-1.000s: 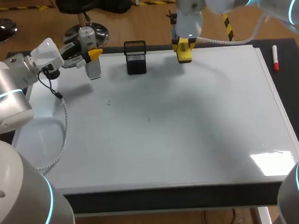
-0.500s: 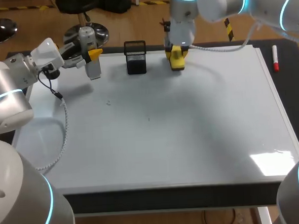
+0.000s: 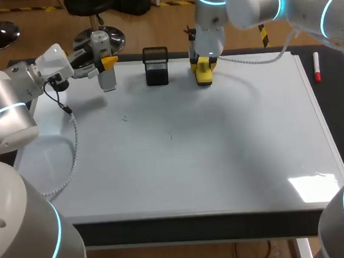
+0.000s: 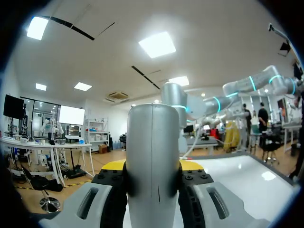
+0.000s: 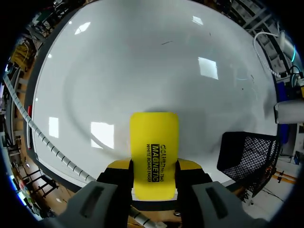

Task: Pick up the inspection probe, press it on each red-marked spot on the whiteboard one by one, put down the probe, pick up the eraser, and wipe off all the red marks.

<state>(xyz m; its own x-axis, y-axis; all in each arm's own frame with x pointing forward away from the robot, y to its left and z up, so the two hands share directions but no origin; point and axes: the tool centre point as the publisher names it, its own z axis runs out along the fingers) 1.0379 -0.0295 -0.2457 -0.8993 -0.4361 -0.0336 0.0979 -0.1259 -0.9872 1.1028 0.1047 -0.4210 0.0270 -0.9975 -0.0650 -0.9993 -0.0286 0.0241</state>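
Over the far edge of the whiteboard [image 3: 221, 161], my right claw [image 3: 203, 70] is clamping the stiff, light-looking yellow block eraser [image 5: 154, 147] by its long sides beside a black mesh basket [image 3: 156, 65], while my left claw [image 3: 106, 64] is gripping the smooth, slippery-looking silver cylindrical probe [image 4: 153, 142] at the far-left corner.

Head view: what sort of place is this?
Probably a robot lab test bench: a whiteboard laid flat as the tabletop, the left tool gripping a silver inspection probe, and the right tool gripping a yellow eraser.
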